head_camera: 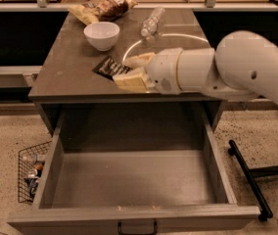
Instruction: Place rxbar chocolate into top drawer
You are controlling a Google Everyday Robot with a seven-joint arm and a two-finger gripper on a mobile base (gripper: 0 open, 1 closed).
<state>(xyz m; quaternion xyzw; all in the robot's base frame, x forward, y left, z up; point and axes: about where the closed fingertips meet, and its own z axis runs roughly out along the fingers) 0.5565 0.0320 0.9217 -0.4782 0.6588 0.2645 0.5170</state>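
The rxbar chocolate (pixel 107 67), a small flat black wrapper with white lettering, is over the front part of the grey table top (pixel 65 77). My gripper (pixel 132 70) comes in from the right, and its cream fingers (pixel 130 80) are closed on the bar's right end. The top drawer (pixel 45 176) is pulled wide open below the table's front edge. It is a deep grey box with nothing in it and a small black handle (pixel 136 227) on its front. The gripper and the bar are behind the drawer's opening, above the table top.
A white bowl (pixel 102 35) stands behind the bar. Brown-and-yellow chip bags (pixel 104 5) and a lying clear bottle (pixel 151 22) are at the table's back. A wire basket (pixel 31 173) sits on the floor at the left, and a black bar (pixel 246 176) at the right.
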